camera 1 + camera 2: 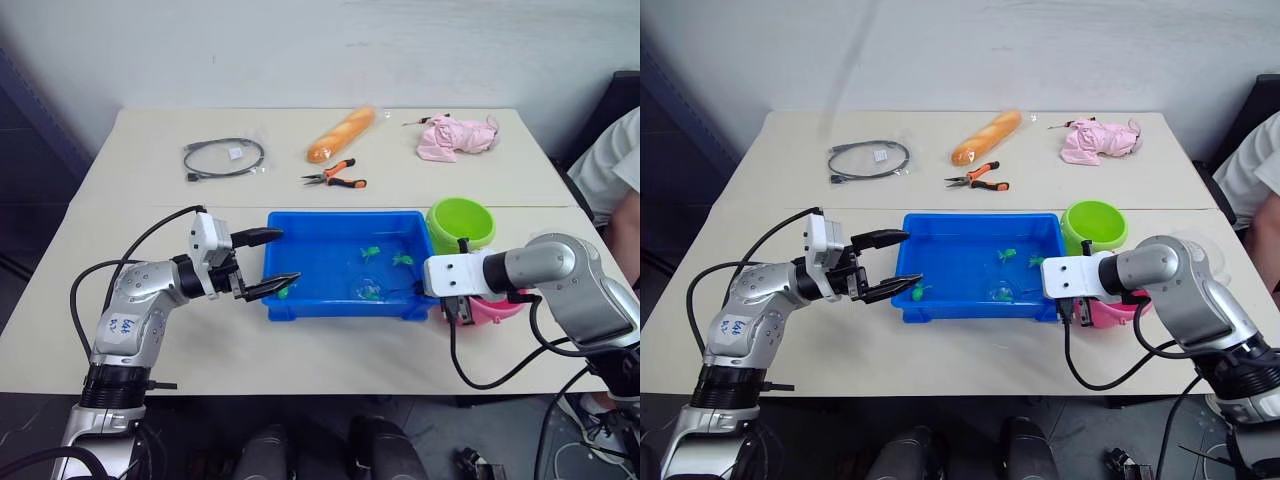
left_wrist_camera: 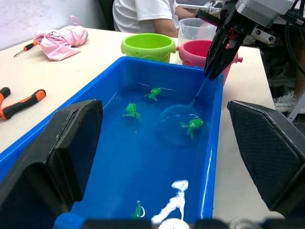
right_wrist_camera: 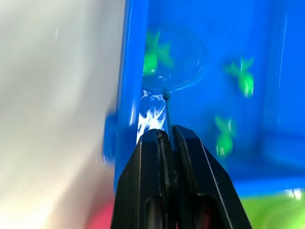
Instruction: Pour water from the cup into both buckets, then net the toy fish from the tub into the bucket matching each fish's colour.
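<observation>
Four tiny bright-green plastic fish (image 2: 192,126) float in the shallow blue plastic tub (image 1: 300,300) mid-table (image 1: 150,130). The right gripper (image 2: 215,61) pinches a thin wire net (image 2: 177,119) by the handle between its fingers, hoop dipped around one fish, probably to scoop it. The left gripper (image 1: 270,262) hangs open at the tub's near-left corner. Lime green bucket (image 1: 460,222), pink bucket (image 2: 195,51) and clear cup (image 2: 196,29) sit just beyond the tub's right end.

Shallow blue plastic tub (image 1: 300,262) mid-table; lime green bucket (image 1: 460,222), pink bucket (image 1: 492,308) right of it; small green toy fish (image 2: 192,126), apparently four, inside tub.
</observation>
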You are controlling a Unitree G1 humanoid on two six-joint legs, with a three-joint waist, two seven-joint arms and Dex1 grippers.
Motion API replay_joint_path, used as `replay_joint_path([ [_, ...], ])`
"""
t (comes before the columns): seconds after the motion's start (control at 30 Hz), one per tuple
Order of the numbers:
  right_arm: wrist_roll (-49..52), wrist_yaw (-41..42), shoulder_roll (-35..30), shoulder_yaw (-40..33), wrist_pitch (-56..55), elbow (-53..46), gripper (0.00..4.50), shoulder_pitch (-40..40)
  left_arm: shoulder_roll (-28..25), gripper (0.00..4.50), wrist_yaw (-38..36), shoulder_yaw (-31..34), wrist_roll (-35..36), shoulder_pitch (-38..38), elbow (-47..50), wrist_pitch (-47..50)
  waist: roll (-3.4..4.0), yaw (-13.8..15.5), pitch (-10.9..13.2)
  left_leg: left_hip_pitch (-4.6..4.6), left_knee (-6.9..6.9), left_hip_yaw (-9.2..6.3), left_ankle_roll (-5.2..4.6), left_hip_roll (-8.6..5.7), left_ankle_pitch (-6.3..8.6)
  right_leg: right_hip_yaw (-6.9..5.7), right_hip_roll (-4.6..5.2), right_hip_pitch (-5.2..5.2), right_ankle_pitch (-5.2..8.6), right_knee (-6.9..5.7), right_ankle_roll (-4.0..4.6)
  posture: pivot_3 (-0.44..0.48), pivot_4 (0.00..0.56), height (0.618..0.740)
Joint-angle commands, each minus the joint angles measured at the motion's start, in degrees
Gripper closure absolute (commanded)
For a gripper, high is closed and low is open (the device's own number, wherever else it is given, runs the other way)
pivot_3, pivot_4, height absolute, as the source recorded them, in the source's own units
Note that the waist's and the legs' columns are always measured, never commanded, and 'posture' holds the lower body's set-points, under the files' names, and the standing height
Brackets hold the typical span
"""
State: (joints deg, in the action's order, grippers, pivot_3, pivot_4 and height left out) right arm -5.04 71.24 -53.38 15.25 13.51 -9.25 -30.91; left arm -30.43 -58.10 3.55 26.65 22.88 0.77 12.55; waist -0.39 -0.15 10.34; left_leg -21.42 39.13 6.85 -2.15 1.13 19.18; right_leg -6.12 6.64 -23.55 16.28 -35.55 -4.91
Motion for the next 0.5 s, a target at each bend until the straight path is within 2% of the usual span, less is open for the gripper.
replay_joint_path([
  [0.03,5.36,1.69,1.34,-2.63,8.03,-3.29,4.5,-2.35,-0.42,0.02,0.3,0.9,0.59,0.05,1.89,-0.16,0.0,0.01,0.0,0.0,0.0,0.0,0.0,0.0,0.0,0.0,0.01,0.0,0.0,0.0,0.0,0.0,0.15,0.74],
  [0.17,11.89,1.52,3.02,-4.86,20.78,-6.02,4.5,-4.32,-0.5,0.02,0.28,1.07,0.57,-0.09,1.7,-0.31,0.0,0.06,0.0,-0.01,0.0,-0.05,0.0,0.0,0.0,-0.01,0.02,-0.01,0.0,-0.01,0.01,0.0,0.15,0.74],
  [0.3,15.7,-0.19,3.24,-6.8,27.59,-6.93,4.5,-4.52,-0.57,0.02,0.36,1.19,0.55,-0.41,1.77,-0.32,0.0,0.07,0.0,-0.02,0.0,-0.09,-0.01,0.0,0.02,-0.04,0.06,0.0,0.0,0.03,0.01,0.0,0.15,0.74],
  [0.5,20.29,-3.71,3.28,-12.06,31.07,-5.34,4.5,-3.29,-0.63,0.02,0.35,1.5,0.65,-1.17,1.77,-0.88,0.0,0.03,0.0,-0.03,0.0,-0.1,0.01,-0.01,0.05,-0.03,0.08,-0.03,0.0,0.03,0.01,0.0,0.15,0.74],
])
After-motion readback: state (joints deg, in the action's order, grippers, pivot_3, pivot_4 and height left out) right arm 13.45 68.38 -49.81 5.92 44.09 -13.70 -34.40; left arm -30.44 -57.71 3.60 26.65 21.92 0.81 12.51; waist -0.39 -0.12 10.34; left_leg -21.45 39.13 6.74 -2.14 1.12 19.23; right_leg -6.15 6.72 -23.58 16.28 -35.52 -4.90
